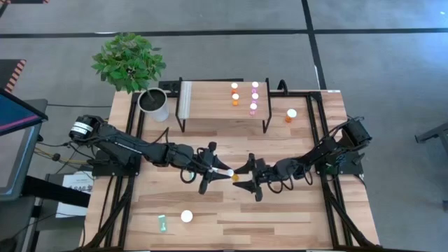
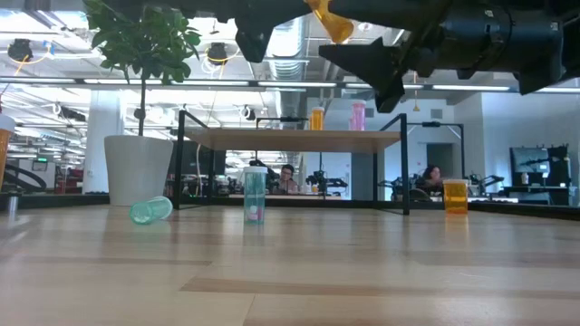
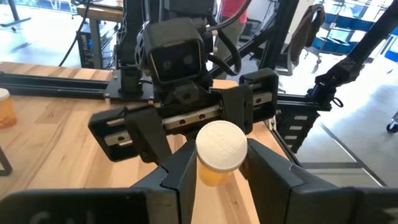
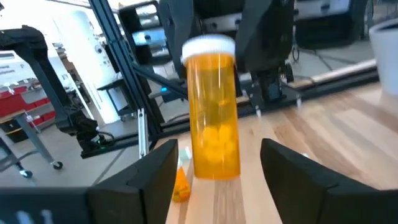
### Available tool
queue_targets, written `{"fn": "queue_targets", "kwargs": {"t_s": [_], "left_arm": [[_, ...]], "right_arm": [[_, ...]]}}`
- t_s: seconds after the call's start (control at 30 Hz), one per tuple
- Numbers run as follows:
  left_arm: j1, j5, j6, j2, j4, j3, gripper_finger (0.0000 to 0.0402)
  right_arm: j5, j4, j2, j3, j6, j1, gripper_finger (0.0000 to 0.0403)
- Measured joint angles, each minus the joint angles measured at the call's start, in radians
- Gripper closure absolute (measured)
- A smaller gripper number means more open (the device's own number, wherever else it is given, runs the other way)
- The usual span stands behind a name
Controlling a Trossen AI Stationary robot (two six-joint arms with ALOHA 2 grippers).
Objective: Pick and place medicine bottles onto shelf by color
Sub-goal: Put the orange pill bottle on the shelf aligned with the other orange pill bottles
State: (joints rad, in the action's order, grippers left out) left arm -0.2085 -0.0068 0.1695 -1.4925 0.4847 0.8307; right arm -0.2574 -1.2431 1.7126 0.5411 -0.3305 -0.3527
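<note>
- While both arms meet above the middle of the table [image 1: 280,217], the left gripper [image 1: 222,170] is clenched on the white cap end of an orange bottle [image 1: 234,175]; in the left wrist view its fingers [image 3: 180,177] press that cap from both sides.
- Facing it, the right gripper [image 1: 246,170] stands released: in the right wrist view its fingers [image 4: 158,171] are spread wide, with clear gaps on either side of the orange bottle [image 4: 214,112], touching nothing.
- Inside that bottle, pale yellow-orange pills fill the part away from the cap.
- From the low view, the held bottle [image 2: 331,23] hangs high over the tabletop, between the dark fingers of both arms.
- On the shelf [image 1: 210,105], at the far side of the table, five white-capped bottles stand in two rows near its right end: orange ones [image 1: 234,93] in one row, pink ones [image 1: 255,96] beside them.
- One more orange bottle [image 1: 291,115] stands on the table just right of the shelf.
- Near the front edge, a teal bottle [image 1: 162,222] lies on its side, and another teal bottle [image 2: 255,195] stands upright near the middle of the table, with pinkish contents at its base.
- Left of the shelf stands a white plant pot [image 1: 154,103] holding a leafy green plant.
</note>
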Motion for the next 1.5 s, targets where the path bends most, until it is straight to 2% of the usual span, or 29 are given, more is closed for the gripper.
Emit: {"fn": "queue_targets", "kwargs": {"t_s": [0.3,0.5,0.63,0.77,0.87,1.03,1.17,1.27,1.43,1.5], "left_arm": [[0.004,-0.009,0.007,0.004,0.0,0.0,0.0296],[0.008,-0.012,-0.008,0.004,-0.013,0.017,0.0296],[0.027,-0.041,-0.041,0.016,-0.111,0.055,0.0296],[0.07,-0.134,-0.09,0.025,-0.31,0.161,0.0296],[0.124,-0.164,-0.136,0.015,-0.453,0.254,0.0296],[0.237,-0.162,-0.19,-0.008,-0.572,0.347,0.0296],[0.34,-0.132,-0.207,-0.057,-0.652,0.414,0.0296],[0.4,-0.088,-0.208,-0.12,-0.739,0.513,0.0296],[0.43,-0.086,-0.253,-0.218,-0.909,0.681,0.0296],[0.437,-0.088,-0.268,-0.242,-0.902,0.708,0.0296]], "right_arm": [[0.014,0.074,0.0,0.0,-0.034,0.003,0.0143],[0.104,0.106,0.0,0.0,-0.087,0.03,0.0143],[0.11,0.178,0.0,0.0,-0.103,0.035,0.0143],[0.11,0.265,0.0,0.0,-0.125,0.043,0.0143],[0.102,0.371,0.0,0.0,-0.162,0.056,0.0143],[0.097,0.508,0.0,-0.001,-0.22,0.076,0.0143],[0.086,0.514,0.0,-0.001,-0.222,0.076,0.0143],[0.078,0.51,0.0,-0.001,-0.217,0.073,0.0143],[0.077,0.506,0.0,-0.001,-0.212,0.074,0.0143],[0.076,0.506,0.0,-0.001,-0.208,0.074,0.0143]]}}
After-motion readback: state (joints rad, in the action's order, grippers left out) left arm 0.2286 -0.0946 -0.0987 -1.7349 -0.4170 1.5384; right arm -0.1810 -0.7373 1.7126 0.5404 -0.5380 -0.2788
